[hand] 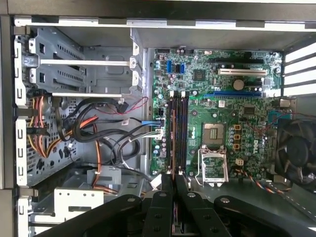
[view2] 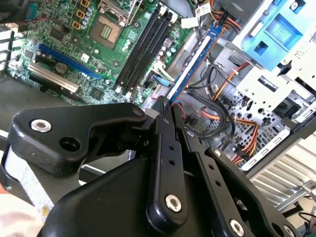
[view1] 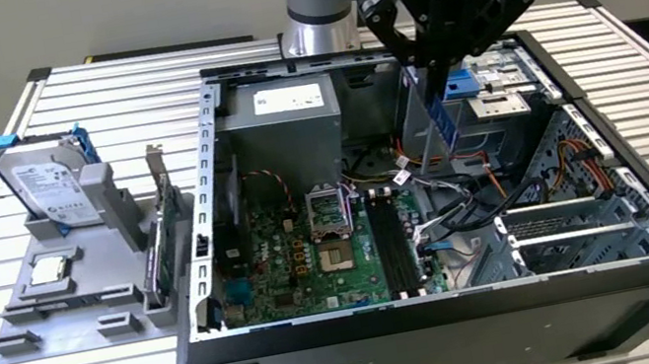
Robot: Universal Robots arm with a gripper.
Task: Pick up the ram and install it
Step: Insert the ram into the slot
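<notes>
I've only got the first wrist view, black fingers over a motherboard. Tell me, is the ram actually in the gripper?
Observer: Yes. In the second wrist view the gripper is shut on one end of the ram, a blue strip.
Operator: Is it in a slot?
Observer: No. In the exterior view the ram hangs upright in the air over the open case, not seated in the memory slots.
Operator: Anything outside the case?
Observer: A hard drive stands upright in a grey holder at the exterior view's left of the case.
</notes>
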